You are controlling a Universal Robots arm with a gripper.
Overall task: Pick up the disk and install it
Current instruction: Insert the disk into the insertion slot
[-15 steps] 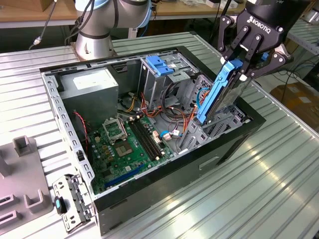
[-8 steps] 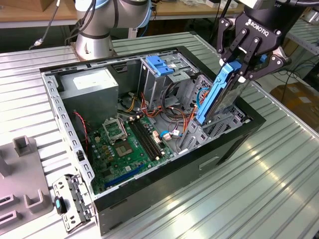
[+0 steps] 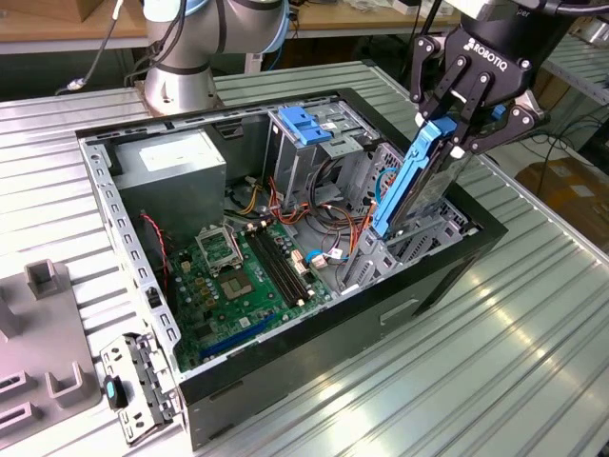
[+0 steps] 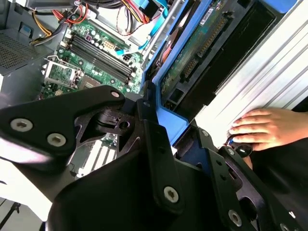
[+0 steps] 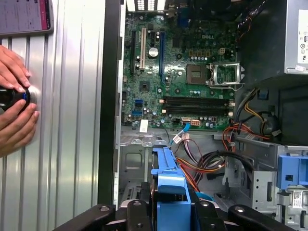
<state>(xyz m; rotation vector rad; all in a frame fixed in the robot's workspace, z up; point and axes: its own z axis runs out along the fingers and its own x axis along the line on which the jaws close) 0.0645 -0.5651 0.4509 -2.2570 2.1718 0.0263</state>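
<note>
My gripper (image 3: pixel 447 133) is shut on the disk (image 3: pixel 404 186), a flat drive with blue plastic side rails. It hangs steeply tilted over the exterior view's right end of the open computer case (image 3: pixel 333 324). The disk's lower end reaches down into the metal drive bay (image 3: pixel 419 238) there. In the second wrist view the disk (image 4: pixel 192 53) shows its green circuit-board underside, and a blue rail runs between the black fingers (image 4: pixel 154 139). The first wrist view has the disk's blue rail (image 5: pixel 171 178) clamped in the gripper (image 5: pixel 171 211) above the bay.
Inside the case lie the green motherboard (image 3: pixel 238 276), a grey power-supply box (image 3: pixel 176 162), a tall cage with a blue cap (image 3: pixel 304 124) and loose cables (image 3: pixel 328 224). A person's hands (image 5: pixel 14 110) rest on the ribbed table by the case. A metal bracket (image 3: pixel 133 386) lies outside.
</note>
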